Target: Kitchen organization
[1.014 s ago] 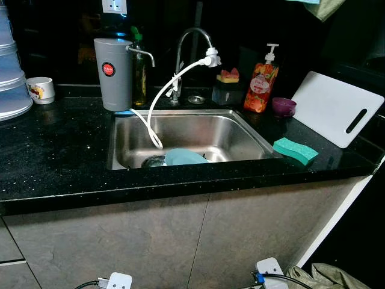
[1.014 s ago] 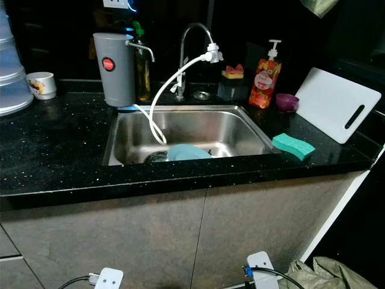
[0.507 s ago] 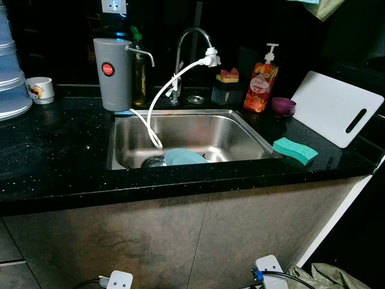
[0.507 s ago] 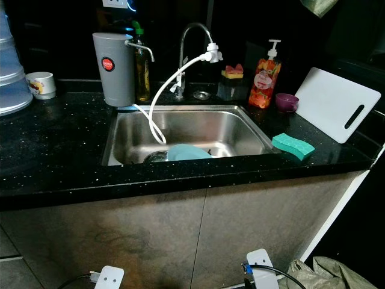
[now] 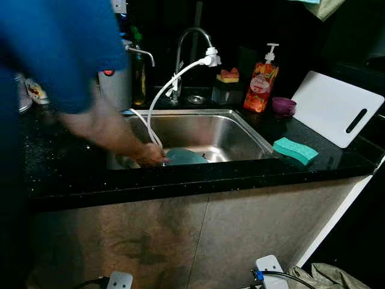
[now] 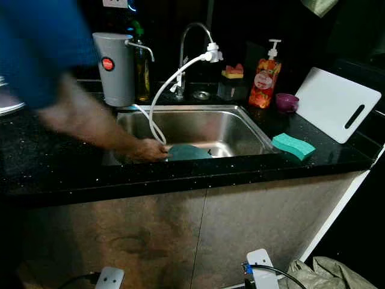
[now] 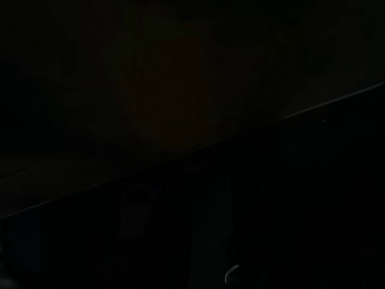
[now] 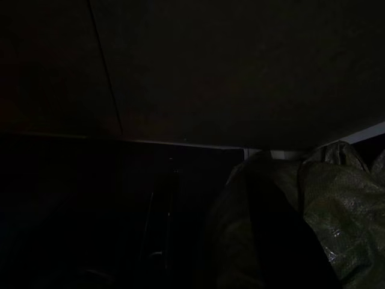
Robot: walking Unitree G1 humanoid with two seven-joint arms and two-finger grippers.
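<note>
Now a person in a blue sleeve (image 5: 54, 48) leans in from nine o'clock, their hand (image 6: 147, 149) down in the steel sink (image 6: 240, 129) and touching the teal plate (image 6: 189, 152) that lies on its floor. At twelve o'clock the faucet (image 5: 186, 42) arches over the basin, a white hose (image 5: 168, 90) drooping from its spout into the sink. A grey water filter (image 6: 114, 69) stands at eleven o'clock. Toward two o'clock sit an orange soap dispenser (image 5: 261, 84), a purple bowl (image 5: 283, 106) and a white cutting board (image 5: 337, 108); a green sponge (image 5: 295, 150) lies at three o'clock on the black counter (image 5: 337, 162). Both wrist views are dark, so whether either pincer is spread or pressed together cannot be told.
</note>
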